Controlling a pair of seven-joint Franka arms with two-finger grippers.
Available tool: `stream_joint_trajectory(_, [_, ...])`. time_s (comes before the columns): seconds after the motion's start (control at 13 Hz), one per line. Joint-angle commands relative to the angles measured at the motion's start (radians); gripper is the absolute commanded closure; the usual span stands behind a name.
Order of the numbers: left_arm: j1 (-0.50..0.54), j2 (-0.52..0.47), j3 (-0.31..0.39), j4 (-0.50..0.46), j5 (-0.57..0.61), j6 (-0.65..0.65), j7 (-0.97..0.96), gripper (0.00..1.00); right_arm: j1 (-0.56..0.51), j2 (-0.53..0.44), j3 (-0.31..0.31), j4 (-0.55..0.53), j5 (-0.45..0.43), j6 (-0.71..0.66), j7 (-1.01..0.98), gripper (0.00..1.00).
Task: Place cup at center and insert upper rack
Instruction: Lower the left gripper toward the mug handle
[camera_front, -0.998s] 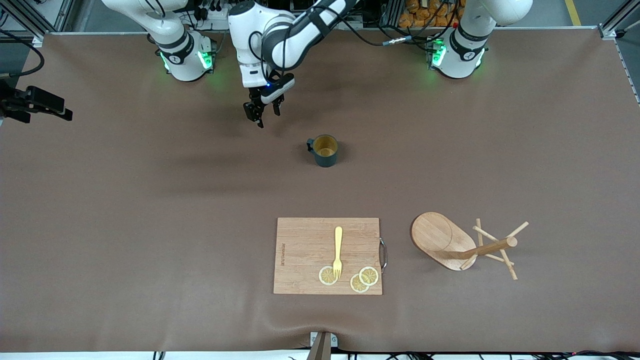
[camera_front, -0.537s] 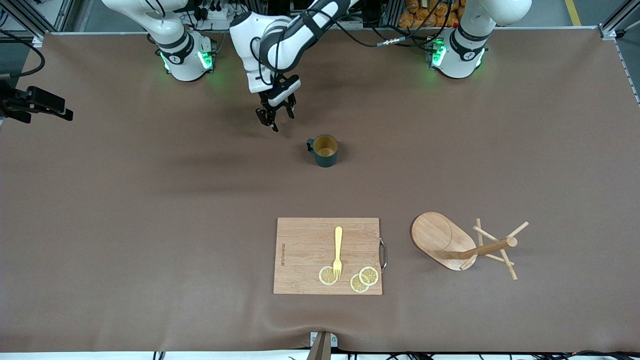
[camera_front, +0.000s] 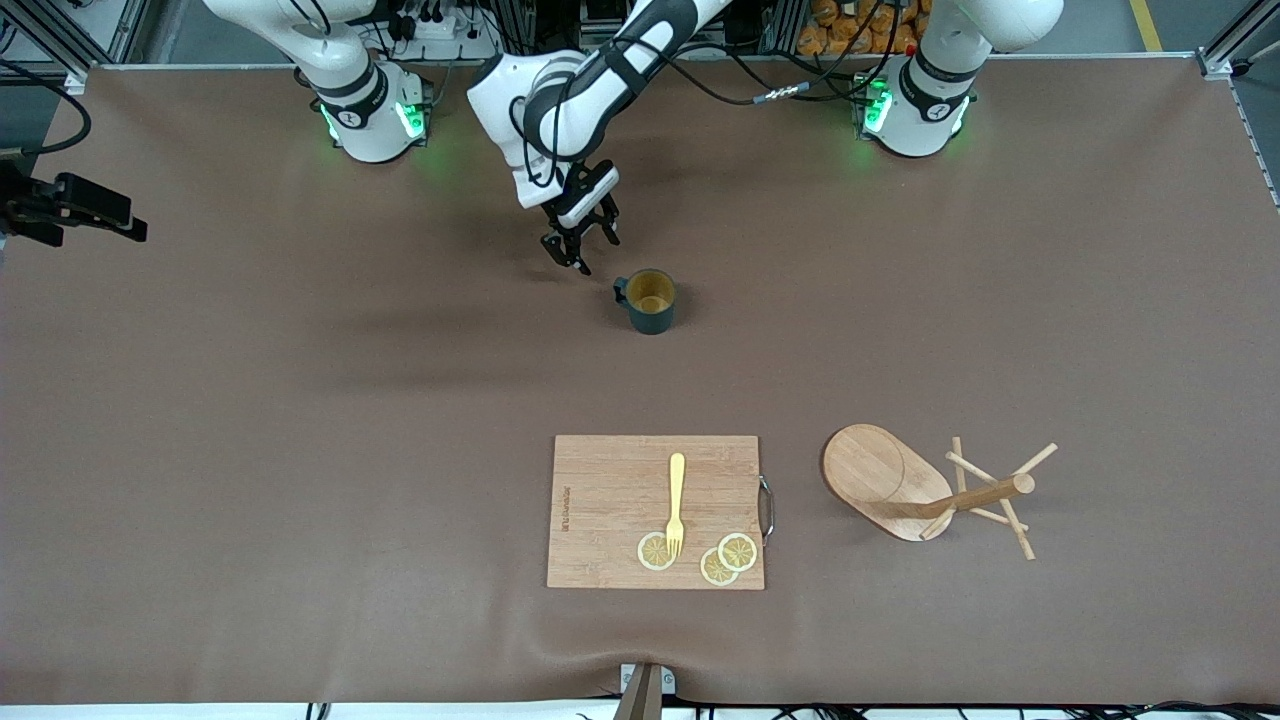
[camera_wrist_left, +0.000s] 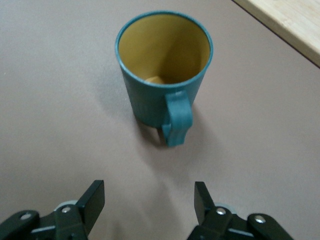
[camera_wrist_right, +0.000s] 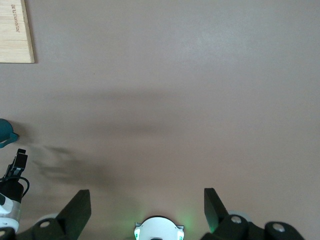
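Note:
The cup, dark teal with a yellow inside, stands upright near the table's middle; in the left wrist view the cup turns its handle toward the fingers. My left gripper hangs open just beside the cup on the handle side, apart from it, with nothing between its fingers. The upper rack, a wooden mug tree, stands upright on its base toward the left arm's end, nearer the front camera. My right gripper is open and empty high up, at the left edge of the front view.
A wooden cutting board lies nearer the front camera than the cup, carrying a yellow fork and lemon slices. My black right gripper juts in at the right arm's end of the table.
My left gripper has swung down and across toward the cup, ending close beside its handle. Cup, rack and board have stayed put.

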Motion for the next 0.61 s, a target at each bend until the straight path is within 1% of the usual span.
stream_joint_trajectory(0.0, [-0.012,0.019,0.042,0.031,0.024,-0.027,-0.013,0.20,-0.007,-0.008,0.009,-0.009,0.013,-0.004,0.003,0.00])
stream_joint_trajectory(0.15, [-0.013,0.042,0.059,0.060,0.025,-0.026,-0.010,0.20,-0.007,-0.008,0.009,-0.010,0.013,-0.004,0.003,0.00])
stream_joint_trajectory(0.31, [-0.012,0.058,0.074,0.065,0.037,-0.020,-0.004,0.21,-0.007,-0.009,0.009,-0.010,0.013,-0.006,0.003,0.00])
stream_joint_trajectory(0.46, [-0.009,0.076,0.080,0.078,0.038,-0.015,0.009,0.22,-0.006,-0.008,0.012,-0.010,0.013,-0.004,0.003,0.00])
stream_joint_trajectory(0.54, [-0.007,0.082,0.082,0.089,0.038,-0.015,0.009,0.24,-0.007,-0.008,0.012,-0.010,0.013,-0.004,0.003,0.00])
